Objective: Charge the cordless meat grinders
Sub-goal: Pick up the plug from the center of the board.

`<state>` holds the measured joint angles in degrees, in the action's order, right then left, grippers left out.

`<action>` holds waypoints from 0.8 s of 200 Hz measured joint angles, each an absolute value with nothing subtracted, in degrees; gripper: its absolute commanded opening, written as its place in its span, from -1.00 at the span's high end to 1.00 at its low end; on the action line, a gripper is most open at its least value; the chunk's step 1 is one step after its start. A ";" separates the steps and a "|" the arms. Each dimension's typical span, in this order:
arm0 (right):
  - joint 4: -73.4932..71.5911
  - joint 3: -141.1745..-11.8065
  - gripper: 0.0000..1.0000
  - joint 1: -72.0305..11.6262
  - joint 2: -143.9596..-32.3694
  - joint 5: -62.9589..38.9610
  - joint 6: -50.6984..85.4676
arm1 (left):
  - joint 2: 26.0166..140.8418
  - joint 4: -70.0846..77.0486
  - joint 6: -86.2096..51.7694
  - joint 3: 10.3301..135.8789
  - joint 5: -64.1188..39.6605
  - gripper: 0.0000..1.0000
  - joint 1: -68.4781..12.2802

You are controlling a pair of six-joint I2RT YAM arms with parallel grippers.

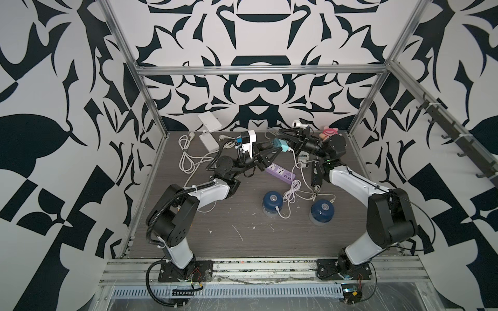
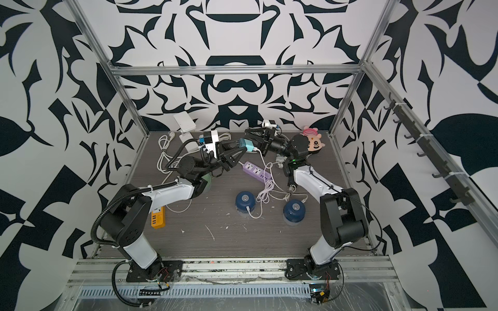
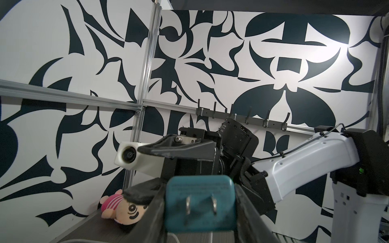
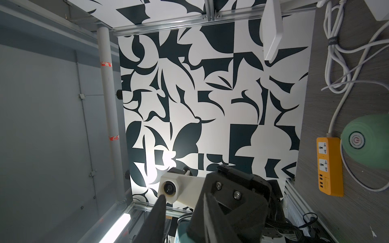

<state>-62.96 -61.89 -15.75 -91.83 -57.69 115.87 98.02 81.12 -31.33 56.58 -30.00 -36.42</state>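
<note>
Two navy meat grinders [image 1: 272, 203] [image 1: 322, 211] stand on the table at the front middle. A white cable [image 1: 281, 214] is plugged into the left one. The mint green grinder [image 4: 366, 143] sits under my left arm, mostly hidden in a top view [image 2: 208, 183]. My left gripper [image 3: 200, 210] is shut on a teal charger adapter [image 1: 279, 146], held in the air at the back with its two prongs facing the left wrist camera. My right gripper [image 1: 289, 142] reaches it from the right, jaws apart around it. A gap shows beside one finger [image 4: 160, 210].
Below the adapter lies a purple power strip [image 1: 280, 172]. There is also an orange strip [image 2: 158, 216] by the left arm and a black one [image 1: 315, 172] by the right arm. A pink plush [image 2: 312, 142], white boxes [image 1: 208, 122] and coiled white cables [image 1: 186, 156] line the back.
</note>
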 measured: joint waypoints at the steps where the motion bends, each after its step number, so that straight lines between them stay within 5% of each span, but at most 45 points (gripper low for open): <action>1: -62.96 -61.89 0.19 -15.75 -91.83 -57.69 115.92 | 98.02 81.14 -31.33 56.58 -30.00 1.00 -36.42; 36: -63.09 -61.82 -0.10 -15.73 -90.32 -56.77 116.90 | 98.02 81.65 -31.35 56.82 -30.20 1.00 -36.60; 115: -61.45 -58.43 -0.12 -12.43 -84.84 -58.46 115.42 | 98.02 80.86 -32.27 58.52 -31.29 1.00 -36.95; 160: -38.20 -59.86 -0.13 -10.68 -76.25 -61.69 97.62 | 96.99 79.94 -32.86 55.83 -28.62 1.00 -35.94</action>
